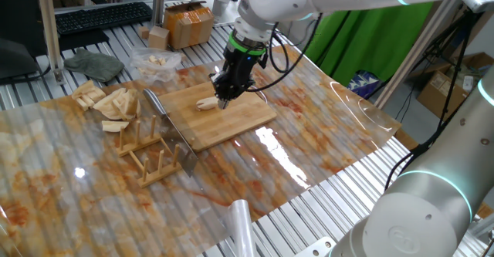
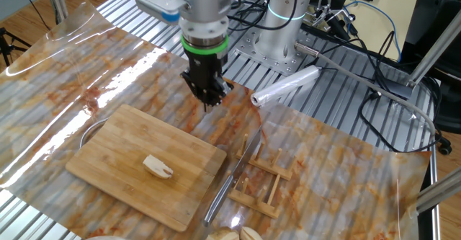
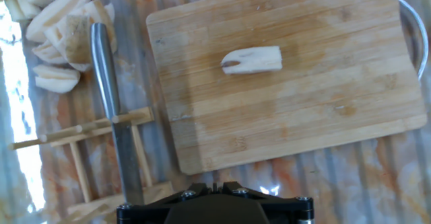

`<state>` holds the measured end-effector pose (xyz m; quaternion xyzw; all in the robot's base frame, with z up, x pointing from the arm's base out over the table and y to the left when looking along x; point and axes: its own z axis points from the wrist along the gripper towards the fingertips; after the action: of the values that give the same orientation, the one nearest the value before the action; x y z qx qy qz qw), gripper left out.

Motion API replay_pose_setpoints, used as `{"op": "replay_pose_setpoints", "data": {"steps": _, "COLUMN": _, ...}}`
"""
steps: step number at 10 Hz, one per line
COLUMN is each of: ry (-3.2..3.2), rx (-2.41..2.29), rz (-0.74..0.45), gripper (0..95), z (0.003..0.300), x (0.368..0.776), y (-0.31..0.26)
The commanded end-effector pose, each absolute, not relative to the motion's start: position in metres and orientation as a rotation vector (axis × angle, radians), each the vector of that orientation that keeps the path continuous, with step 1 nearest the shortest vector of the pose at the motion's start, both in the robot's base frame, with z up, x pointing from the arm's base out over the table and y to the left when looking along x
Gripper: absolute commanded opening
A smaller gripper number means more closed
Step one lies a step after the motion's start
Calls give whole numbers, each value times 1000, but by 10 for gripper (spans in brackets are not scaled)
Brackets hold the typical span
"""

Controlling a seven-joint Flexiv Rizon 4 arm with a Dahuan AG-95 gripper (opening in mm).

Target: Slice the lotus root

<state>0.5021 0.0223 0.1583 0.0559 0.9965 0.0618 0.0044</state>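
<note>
In the hand view the gripper's fingertips lie just inside the bottom edge. The heap of tan slices (image 3: 57, 32) is cut off at upper left, and the board's metal handle (image 3: 419, 35) runs off the right edge.

Rectangular pale bamboo cutting board (image 3: 289, 109): matt, fine-grained wood. Long steel-handled knife (image 3: 111, 103): smooth, shiny metal. Small slatted rack (image 1: 150, 155): bare light wood. Clear, rust-stained sheet (image 1: 324, 133) over the ribbed aluminium tabletop (image 1: 31, 91): glossy plastic.

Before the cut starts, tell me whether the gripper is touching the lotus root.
Apart. The other fixed view shows the shut gripper off the bamboo board's far edge, with bare board between it and the lotus root. In the hand view the root lies alone.
</note>
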Motion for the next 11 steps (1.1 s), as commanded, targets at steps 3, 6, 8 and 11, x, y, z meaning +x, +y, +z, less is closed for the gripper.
{"op": "replay_pose_setpoints", "data": {"steps": 3, "ry": 3107, "rx": 236, "rz": 184, "gripper": 0, "z": 143, "x": 509, "y": 30}}
{"op": "replay_pose_setpoints", "data": {"steps": 6, "ry": 3106, "rx": 217, "rz": 183, "gripper": 0, "z": 135, "x": 512, "y": 34}}
{"op": "replay_pose_setpoints", "data": {"steps": 8, "ry": 3100, "rx": 223, "rz": 183, "gripper": 0, "z": 130, "x": 513, "y": 38}}
{"op": "replay_pose_setpoints", "data": {"steps": 11, "ry": 3094, "rx": 247, "rz": 188, "gripper": 0, "z": 122, "x": 518, "y": 55}}
